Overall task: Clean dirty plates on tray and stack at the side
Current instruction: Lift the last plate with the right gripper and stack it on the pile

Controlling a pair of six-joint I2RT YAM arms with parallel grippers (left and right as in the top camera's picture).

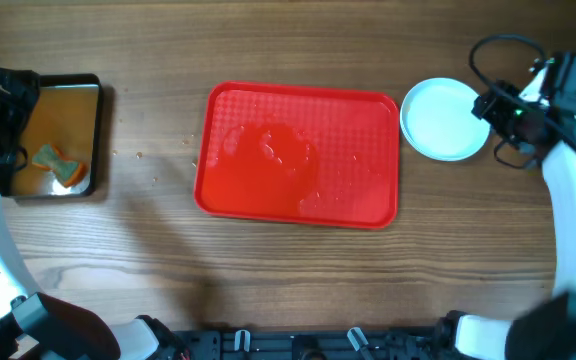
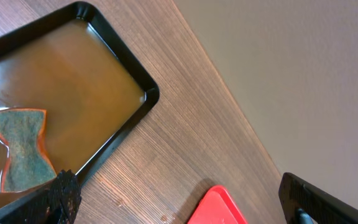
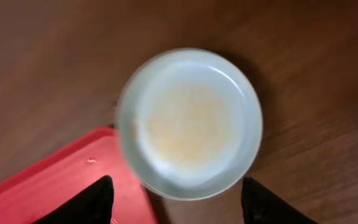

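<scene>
We find the red tray (image 1: 230, 120) bare; one white plate (image 1: 445, 118) sits beside it (task seemingly done). Left gripper (image 2: 179, 202) and right gripper (image 3: 178, 200) both splayed, empty.

Wood-grain table (image 1: 118, 240) fills the overhead view; beyond its edge, upper right of the left wrist view, a plain grey-beige surface (image 2: 291, 74).

Plate (image 1: 445, 119) lies just right of tray (image 1: 353, 150); sponge (image 1: 59, 165) in pan (image 1: 63, 112) well left.
</scene>
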